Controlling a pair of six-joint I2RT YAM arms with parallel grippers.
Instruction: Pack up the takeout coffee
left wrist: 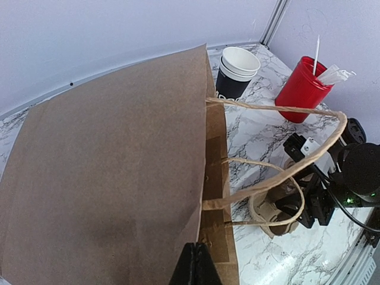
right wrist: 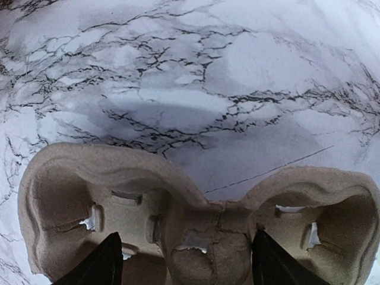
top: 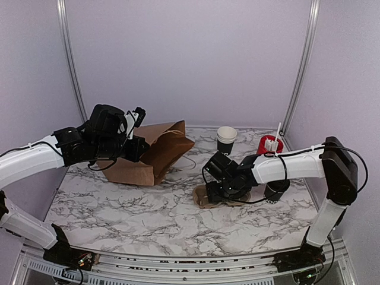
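A dark cup (top: 274,193) that may be the takeout coffee stands behind my right arm, mostly hidden. In the top view my left gripper (top: 138,147) is shut on the rim of a brown paper bag (top: 160,151) lying with its mouth to the right. The left wrist view shows the closed fingertips (left wrist: 199,261) pinching the bag (left wrist: 119,166) at its mouth. My right gripper (top: 214,191) is low over a cardboard cup carrier (top: 204,199). In the right wrist view its open jaws (right wrist: 189,261) straddle the middle of the carrier (right wrist: 202,219), one finger in each well.
A nested stack of black cups (top: 226,140) stands at the back, with a red cup of white sticks (top: 271,145) to its right. The bag's paper handles (left wrist: 279,148) loop out toward the carrier (left wrist: 270,209). Metal frame posts rise at the back corners.
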